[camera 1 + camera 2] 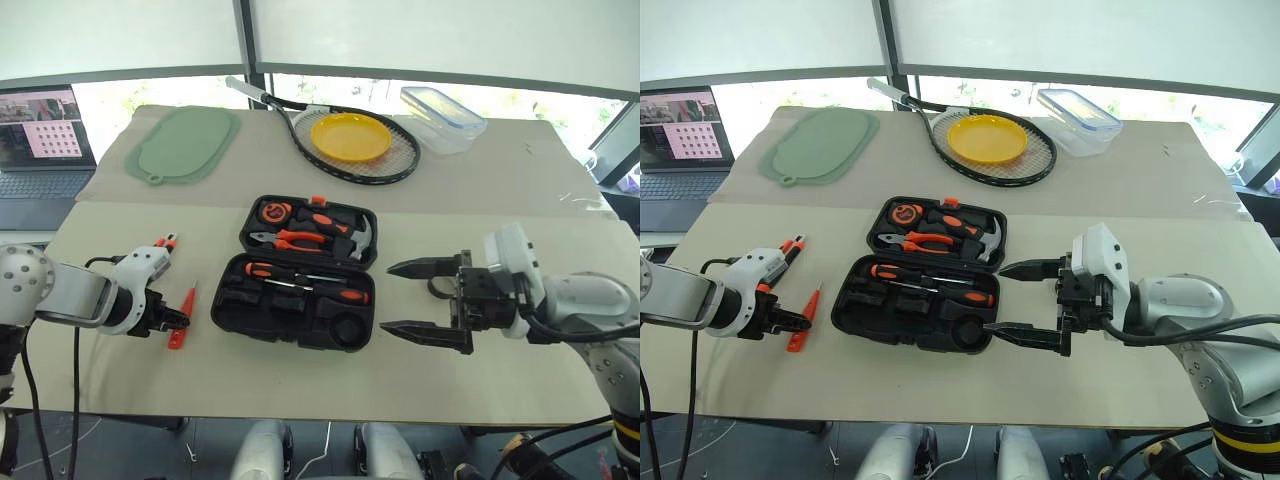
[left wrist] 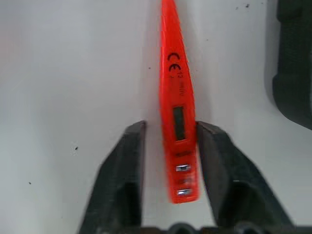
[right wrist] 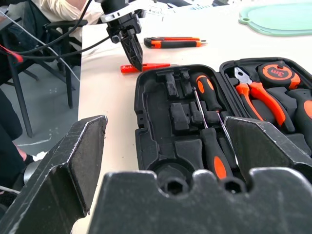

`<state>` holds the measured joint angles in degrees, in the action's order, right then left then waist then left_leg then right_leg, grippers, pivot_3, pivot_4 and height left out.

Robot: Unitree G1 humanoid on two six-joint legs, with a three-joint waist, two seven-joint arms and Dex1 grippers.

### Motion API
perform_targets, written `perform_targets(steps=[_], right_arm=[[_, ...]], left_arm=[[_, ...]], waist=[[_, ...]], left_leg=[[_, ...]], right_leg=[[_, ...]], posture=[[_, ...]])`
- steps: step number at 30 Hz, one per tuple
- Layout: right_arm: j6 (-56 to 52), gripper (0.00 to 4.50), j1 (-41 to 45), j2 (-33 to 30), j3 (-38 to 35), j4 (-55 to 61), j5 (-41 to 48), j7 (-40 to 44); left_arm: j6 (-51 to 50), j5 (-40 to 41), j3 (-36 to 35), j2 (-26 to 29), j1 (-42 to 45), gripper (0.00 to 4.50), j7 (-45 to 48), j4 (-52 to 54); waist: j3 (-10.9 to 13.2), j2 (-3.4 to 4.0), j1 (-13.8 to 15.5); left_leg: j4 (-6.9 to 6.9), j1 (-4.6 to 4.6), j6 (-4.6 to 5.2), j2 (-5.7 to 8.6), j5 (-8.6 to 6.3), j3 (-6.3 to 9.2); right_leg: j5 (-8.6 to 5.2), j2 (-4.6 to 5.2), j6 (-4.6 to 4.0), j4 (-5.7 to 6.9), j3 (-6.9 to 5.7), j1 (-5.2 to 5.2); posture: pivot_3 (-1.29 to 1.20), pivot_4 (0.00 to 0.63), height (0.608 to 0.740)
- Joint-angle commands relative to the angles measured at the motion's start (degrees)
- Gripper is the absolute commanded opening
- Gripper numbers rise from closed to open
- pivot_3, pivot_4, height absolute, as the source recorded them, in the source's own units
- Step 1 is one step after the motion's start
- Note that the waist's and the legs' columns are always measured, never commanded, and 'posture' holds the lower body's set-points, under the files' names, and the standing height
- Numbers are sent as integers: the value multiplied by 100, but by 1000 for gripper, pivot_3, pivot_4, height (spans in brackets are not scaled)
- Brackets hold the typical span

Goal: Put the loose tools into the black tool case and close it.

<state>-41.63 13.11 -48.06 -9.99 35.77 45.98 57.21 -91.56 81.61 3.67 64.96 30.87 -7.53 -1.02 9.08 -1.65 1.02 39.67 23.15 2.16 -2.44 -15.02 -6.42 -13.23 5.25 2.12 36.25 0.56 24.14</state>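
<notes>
The black tool case (image 1: 230, 303) lies open mid-table. Two long screwdrivers (image 1: 305, 276) with black-orange handles rest in its near half. To its left, the slim orange tester screwdriver (image 1: 182, 322) lies on the table. My left gripper (image 2: 170, 126) points down over it, one finger on each side of its blunt end; the jaws stand narrow, with a thin gap on one side. The orange-and-black utility knife (image 1: 163, 243) lies just beyond that hand. My right gripper (image 1: 388, 298) hovers wide open at the case's right side, holding nothing.
Pliers (image 1: 290, 238), a hammer (image 1: 350, 232) and a tape measure (image 1: 273, 211) fill the case's far half. At the back lie a green mat (image 1: 183, 145), a racket (image 1: 395, 165) under a yellow plate (image 1: 350, 137), and a clear lidded box (image 1: 443, 118). A laptop (image 1: 40, 140) stands far left.
</notes>
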Motion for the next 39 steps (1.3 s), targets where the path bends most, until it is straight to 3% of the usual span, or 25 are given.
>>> perform_targets(steps=[1,8,12,16,19,22,24,29,34,39], right_arm=[[20,4500,-22,-131,-233,235,236,-36],[4,4500,55,-217,-152,188,346,-111],[8,4500,62,-278,-114,128,329,-127],[-21,4500,-40,-394,-176,71,336,-97],[-15,4500,-143,-498,-218,44,333,-71],[-17,4500,-187,-559,-258,21,382,-77],[-16,4500,-185,-577,-273,-16,402,-81],[-13,4500,-181,-544,-228,-48,368,-164],[-39,4500,-309,-531,-272,85,410,-260],[-80,4500,-459,-540,-380,211,478,-385]], left_arm=[[-94,46,259,-159,-113,448,47,-101],[-94,-426,158,0,-267,399,352,-146],[17,-1107,137,193,-276,399,1029,147],[1944,-2682,709,980,-224,399,3239,605],[3742,-3707,930,1716,-290,399,5641,712],[5443,-4672,1025,1957,-50,399,7402,439],[6183,-5186,1165,1745,390,399,8234,302],[6836,-6212,1793,662,1595,399,9380,31],[7069,-7058,2435,-477,2416,399,9909,-501],[7694,-7660,2976,-1021,2726,399,10003,-1222]], waist=[[-2,4,4],[-8,14,-22],[-9,15,-33],[-7,12,-49],[6,-10,-37],[7,-10,-19],[7,-10,27],[7,-11,121],[8,-13,119],[8,-14,59]], left_leg=[[0,0,0,1,0,0],[-1,-4,1,8,1,0],[-3,-4,0,8,1,-1],[-6,0,-5,5,3,-6],[-6,17,-14,0,8,-25],[-4,37,-14,-6,7,-40],[-2,46,-9,-1,4,-42],[22,66,7,1,-1,-35],[48,90,19,3,-2,-19],[69,99,29,4,-8,-12]], right_leg=[[0,0,0,0,0,0],[0,-2,0,1,2,-1],[-1,-4,0,1,2,1],[-4,-10,-6,1,2,10],[-7,-15,-17,-2,-15,21],[-5,-8,-20,-15,-26,35],[-6,-5,-20,-17,-32,34],[-5,-10,-9,-20,-43,25],[1,-17,8,-19,-45,25],[-1,-16,18,-18,-41,26]], posture=[[0,150,738],[0,150,738],[0,150,738],[0,150,738],[0,150,738],[0,150,738],[0,150,738],[0,150,738],[0,150,738],[0,150,738]])
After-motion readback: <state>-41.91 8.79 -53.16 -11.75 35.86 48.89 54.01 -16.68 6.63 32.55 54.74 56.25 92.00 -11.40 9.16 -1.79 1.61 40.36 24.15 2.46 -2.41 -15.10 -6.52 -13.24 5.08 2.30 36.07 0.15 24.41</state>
